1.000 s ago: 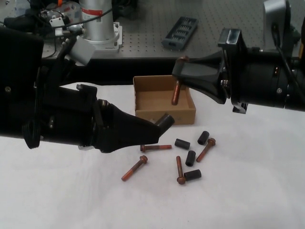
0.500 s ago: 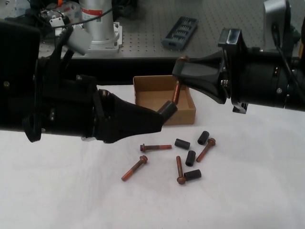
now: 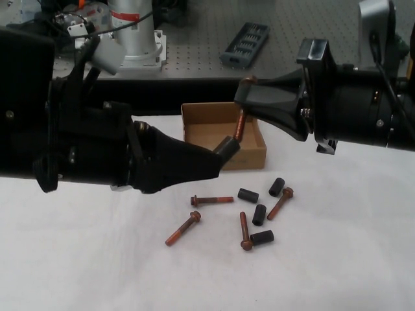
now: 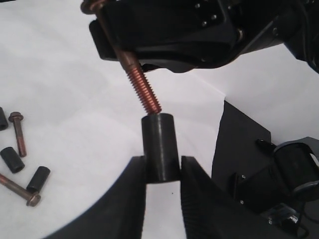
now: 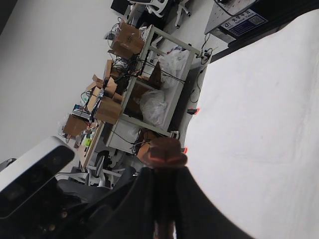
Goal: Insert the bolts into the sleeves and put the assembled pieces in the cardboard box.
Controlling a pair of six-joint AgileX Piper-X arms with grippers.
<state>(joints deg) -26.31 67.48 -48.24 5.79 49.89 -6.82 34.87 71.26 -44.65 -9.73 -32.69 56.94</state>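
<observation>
My left gripper is shut on a black sleeve, held in the air in front of the cardboard box. My right gripper is shut on a copper bolt that hangs thread-down; its threaded tip stands just above the sleeve's open end. The bolt's head peeks out between the right fingers. On the white cloth lie several loose bolts and several loose sleeves.
The cardboard box stands open at the back of the white cloth. Behind it runs a metal breadboard bench with a dark ribbed tray and a silver arm base. The cloth's front and right parts are bare.
My left gripper has raised the sleeve slightly, to just under the bolt's tip. The right gripper and its bolt have stayed put.
</observation>
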